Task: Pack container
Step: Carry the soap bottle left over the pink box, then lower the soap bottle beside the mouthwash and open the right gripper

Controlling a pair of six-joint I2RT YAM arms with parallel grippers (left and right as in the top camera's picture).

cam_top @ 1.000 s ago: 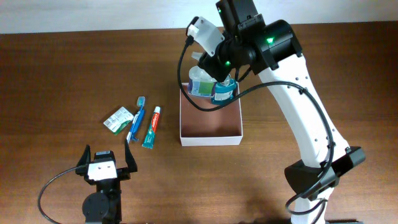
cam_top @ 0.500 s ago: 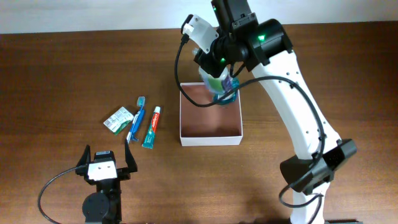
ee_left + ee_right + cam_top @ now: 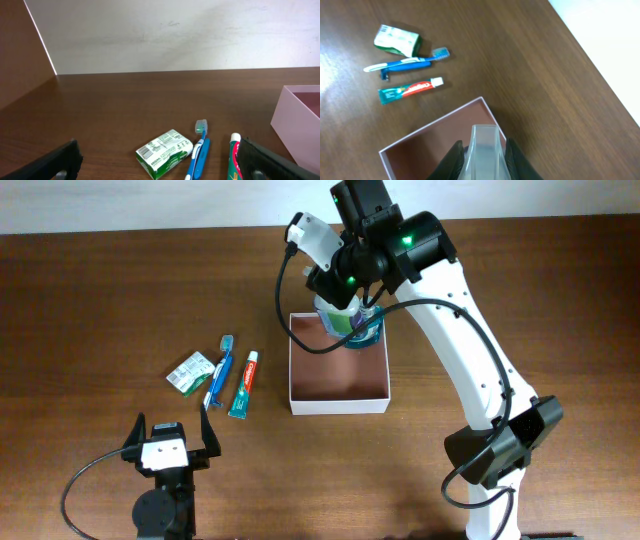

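Note:
The container [image 3: 338, 403] is a shallow white-walled box with a reddish-brown floor at the table's middle; it also shows in the right wrist view [image 3: 435, 140] and the left wrist view [image 3: 300, 112]. My right gripper [image 3: 345, 315] is shut on a clear bottle with a green and purple label, holding it over the container's back edge; the bottle's flat end shows between the jaws [image 3: 484, 150]. My left gripper [image 3: 168, 448] is open and empty near the front left, in front of the toiletries.
A green and white box [image 3: 190, 372], a blue toothbrush [image 3: 219, 372] and a toothpaste tube [image 3: 243, 384] lie left of the container. They also show in the left wrist view: box [image 3: 164, 152], toothbrush [image 3: 198, 150], toothpaste [image 3: 234, 160]. A white wall borders the table's back.
My right arm has carried the bottle from above the container's back right toward the back left. The left arm has not moved.

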